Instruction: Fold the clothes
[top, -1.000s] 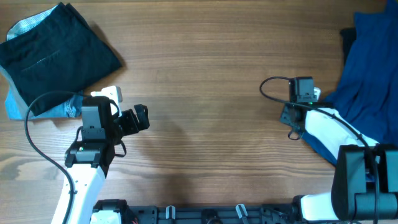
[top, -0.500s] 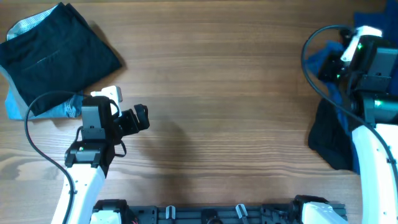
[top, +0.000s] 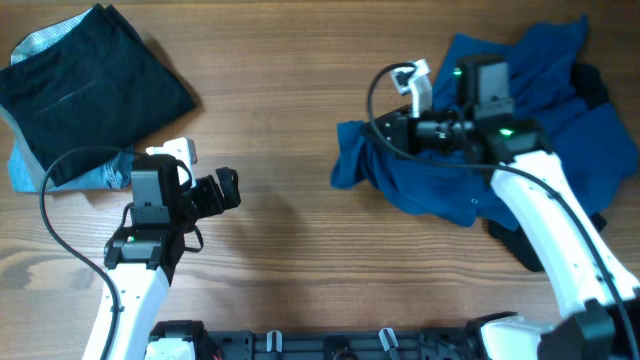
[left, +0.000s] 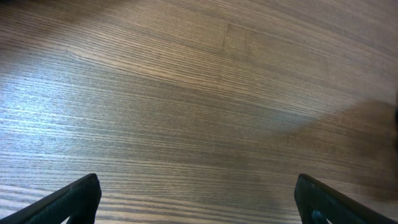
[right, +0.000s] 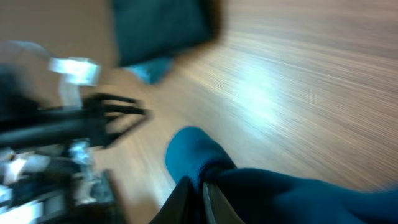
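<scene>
A crumpled blue garment (top: 470, 150) lies spread over the right half of the table, its left edge reaching toward the middle. My right gripper (top: 392, 130) is shut on a fold of the blue garment (right: 199, 163) near that left edge, seen blurred in the right wrist view. A dark garment (top: 535, 240) shows under the blue one at the right. My left gripper (top: 222, 190) is open and empty over bare wood at the left, its two fingertips (left: 199, 202) wide apart.
A folded dark garment (top: 90, 80) lies at the back left on top of a light blue one (top: 85, 178). It shows blurred at the top of the right wrist view (right: 158, 28). Bare wood lies between the arms.
My right arm swung from the right edge to the far right corner, then left toward the middle, dragging the blue garment out across the table. The left arm has not moved.
</scene>
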